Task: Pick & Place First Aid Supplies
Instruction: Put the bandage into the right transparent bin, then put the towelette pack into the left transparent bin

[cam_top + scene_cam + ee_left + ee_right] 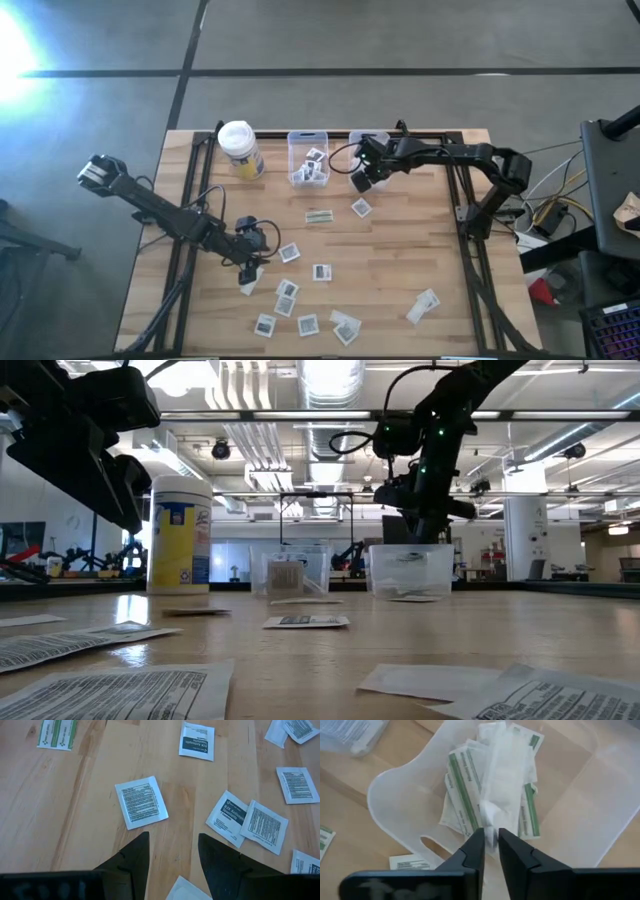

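Several first aid supplies lie flat on the wooden table: square white packets and a greenish strip. My right gripper hangs over the right clear bin, pointing down, its fingers a little apart. A pile of green-striped strips lies in that bin, with a white strip on top. My left gripper waits open above the packets near the table's left front, holding nothing. A printed packet lies just beyond its fingertips. My right gripper comes from above, with its fingertips on either side of the white strip's near end. The strip's far part rests on the pile in the bin. I cannot tell whether the fingers touch it.
The left clear bin holds square packets. A yellow container with a white lid stands at the far left. More packets lie near the front edge and toward the right. Bare wood shows at the table's middle right.
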Controlling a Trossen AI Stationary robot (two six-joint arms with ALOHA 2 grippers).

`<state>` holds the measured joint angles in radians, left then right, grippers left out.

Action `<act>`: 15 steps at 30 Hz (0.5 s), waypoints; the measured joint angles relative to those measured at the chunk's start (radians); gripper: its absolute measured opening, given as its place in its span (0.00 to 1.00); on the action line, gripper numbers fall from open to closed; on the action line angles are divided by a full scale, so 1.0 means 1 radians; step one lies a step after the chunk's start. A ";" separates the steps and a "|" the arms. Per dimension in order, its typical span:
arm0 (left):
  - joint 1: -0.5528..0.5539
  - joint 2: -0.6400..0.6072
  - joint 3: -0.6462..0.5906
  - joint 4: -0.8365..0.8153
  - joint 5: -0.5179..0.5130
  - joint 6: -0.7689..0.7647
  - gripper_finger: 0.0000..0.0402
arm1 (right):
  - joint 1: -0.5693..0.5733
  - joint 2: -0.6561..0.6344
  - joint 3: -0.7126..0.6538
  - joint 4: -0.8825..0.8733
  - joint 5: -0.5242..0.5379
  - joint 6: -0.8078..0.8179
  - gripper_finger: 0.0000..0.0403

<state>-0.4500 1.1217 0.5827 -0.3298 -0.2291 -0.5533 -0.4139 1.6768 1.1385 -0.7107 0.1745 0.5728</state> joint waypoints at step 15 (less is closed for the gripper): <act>0.000 0.000 0.000 -0.001 0.027 -0.008 0.40 | 0.007 -0.057 0.079 -0.119 0.004 -0.006 0.28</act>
<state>-0.4496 1.1217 0.5827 -0.3305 -0.2020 -0.5616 -0.4065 1.6202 1.2177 -0.8297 0.1782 0.5670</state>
